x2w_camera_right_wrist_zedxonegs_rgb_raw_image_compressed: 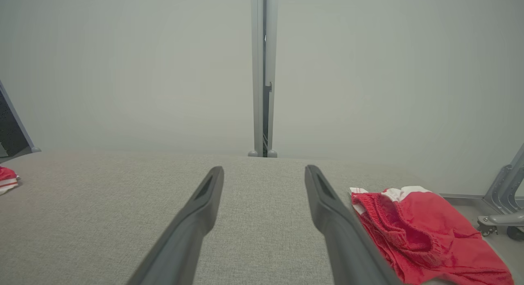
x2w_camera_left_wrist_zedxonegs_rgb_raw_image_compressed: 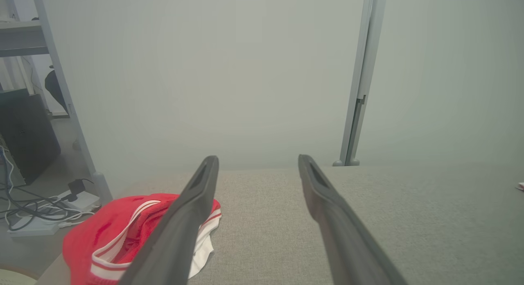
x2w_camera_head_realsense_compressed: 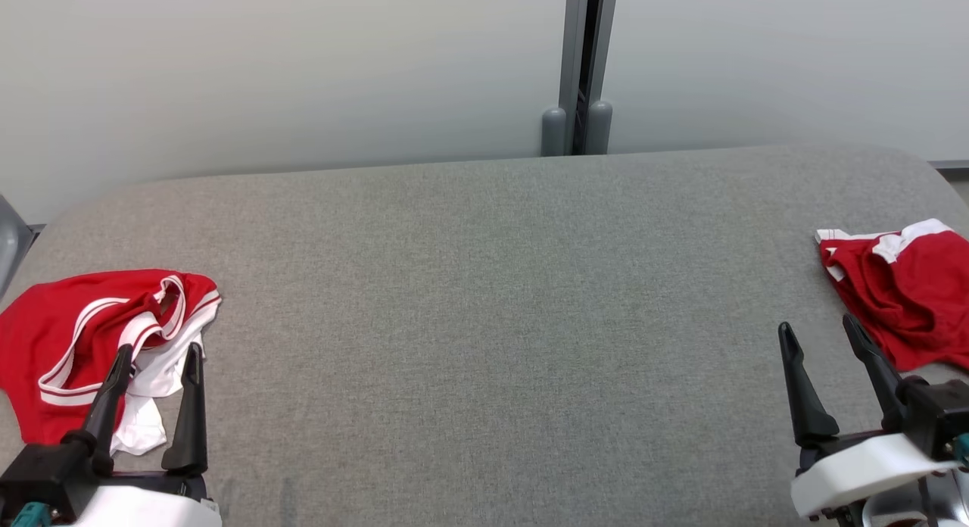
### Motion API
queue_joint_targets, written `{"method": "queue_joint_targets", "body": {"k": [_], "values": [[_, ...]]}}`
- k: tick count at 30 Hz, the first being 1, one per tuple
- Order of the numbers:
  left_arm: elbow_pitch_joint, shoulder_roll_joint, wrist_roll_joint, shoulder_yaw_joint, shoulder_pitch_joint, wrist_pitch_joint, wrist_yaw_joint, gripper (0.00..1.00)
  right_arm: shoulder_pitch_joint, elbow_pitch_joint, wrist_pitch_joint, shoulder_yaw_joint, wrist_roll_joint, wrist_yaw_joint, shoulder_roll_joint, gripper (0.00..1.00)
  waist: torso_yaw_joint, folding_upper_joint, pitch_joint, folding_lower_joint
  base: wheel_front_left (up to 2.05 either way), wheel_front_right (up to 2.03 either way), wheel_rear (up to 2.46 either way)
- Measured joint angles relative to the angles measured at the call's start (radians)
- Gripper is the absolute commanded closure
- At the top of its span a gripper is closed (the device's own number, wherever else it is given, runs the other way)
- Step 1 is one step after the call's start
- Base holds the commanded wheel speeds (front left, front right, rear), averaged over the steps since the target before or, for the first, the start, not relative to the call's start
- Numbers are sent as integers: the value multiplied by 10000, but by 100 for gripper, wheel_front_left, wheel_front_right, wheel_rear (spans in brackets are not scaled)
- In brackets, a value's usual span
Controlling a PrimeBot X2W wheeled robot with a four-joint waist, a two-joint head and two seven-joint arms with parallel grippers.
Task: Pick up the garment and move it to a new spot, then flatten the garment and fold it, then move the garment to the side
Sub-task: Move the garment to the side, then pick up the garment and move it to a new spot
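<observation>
A crumpled red garment with white stripes (x2w_camera_head_realsense_compressed: 91, 338) lies at the left edge of the grey table (x2w_camera_head_realsense_compressed: 484, 300); in the left wrist view the same garment (x2w_camera_left_wrist_zedxonegs_rgb_raw_image_compressed: 118, 231) sits low left. My left gripper (x2w_camera_head_realsense_compressed: 159, 349) is open just in front of it, its fingertips over the garment's near white part; between its fingers (x2w_camera_left_wrist_zedxonegs_rgb_raw_image_compressed: 256, 160) there is nothing. A second red and white garment (x2w_camera_head_realsense_compressed: 908, 292) lies bunched at the right edge, seen in the right wrist view as a red heap (x2w_camera_right_wrist_zedxonegs_rgb_raw_image_compressed: 425, 231). My right gripper (x2w_camera_head_realsense_compressed: 821, 326) stands open beside it, its fingers empty (x2w_camera_right_wrist_zedxonegs_rgb_raw_image_compressed: 264, 170).
A pale wall with a grey vertical post (x2w_camera_head_realsense_compressed: 579, 65) rises behind the table. Off the table's left end are a shelf frame (x2w_camera_left_wrist_zedxonegs_rgb_raw_image_compressed: 53, 80) and cables with a power strip (x2w_camera_left_wrist_zedxonegs_rgb_raw_image_compressed: 45, 211) on the floor. A metal bracket (x2w_camera_right_wrist_zedxonegs_rgb_raw_image_compressed: 503, 195) stands past the right end.
</observation>
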Motion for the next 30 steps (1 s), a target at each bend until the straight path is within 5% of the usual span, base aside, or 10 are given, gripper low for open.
{"method": "queue_joint_targets", "body": {"k": [30], "values": [[-272, 178, -138, -270, 259, 577, 128, 0, 805, -915, 222, -295, 704, -2, 54, 0, -139, 0, -461, 0, 0, 0, 0]]}}
